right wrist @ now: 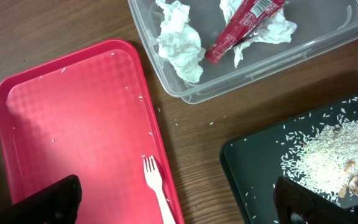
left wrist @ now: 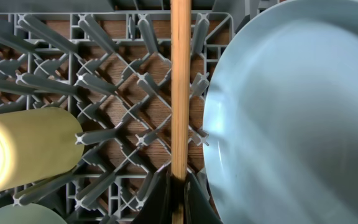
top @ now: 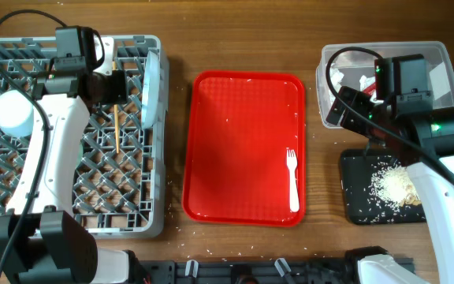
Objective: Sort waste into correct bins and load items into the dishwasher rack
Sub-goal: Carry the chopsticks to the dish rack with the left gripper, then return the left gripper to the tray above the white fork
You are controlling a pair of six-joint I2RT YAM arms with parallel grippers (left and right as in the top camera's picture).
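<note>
My left gripper (top: 117, 85) is over the grey dishwasher rack (top: 144, 225), shut on the thin wooden chopstick (left wrist: 180, 87), whose end reaches down among the pegs. In the left wrist view my jaws (left wrist: 179, 196) pinch it. The pale green-blue plate (left wrist: 291, 112) stands just right of it and the yellow cup (left wrist: 23, 149) lies to its left. My right gripper (right wrist: 176, 202) is open and empty above the table, between the red tray and the black tray (right wrist: 260, 168) holding rice (right wrist: 328, 155). The white fork (right wrist: 157, 186) lies on the red tray. The clear tub (right wrist: 229, 84) holds tissue (right wrist: 179, 40) and the red wrapper (right wrist: 241, 25).
The larger red tray (top: 235, 142) sits in the middle of the table with a few rice grains and the fork (top: 292, 181) near its right edge. A pale bowl's rim (left wrist: 17, 214) shows in the rack. Stray grains lie on the wood around the trays.
</note>
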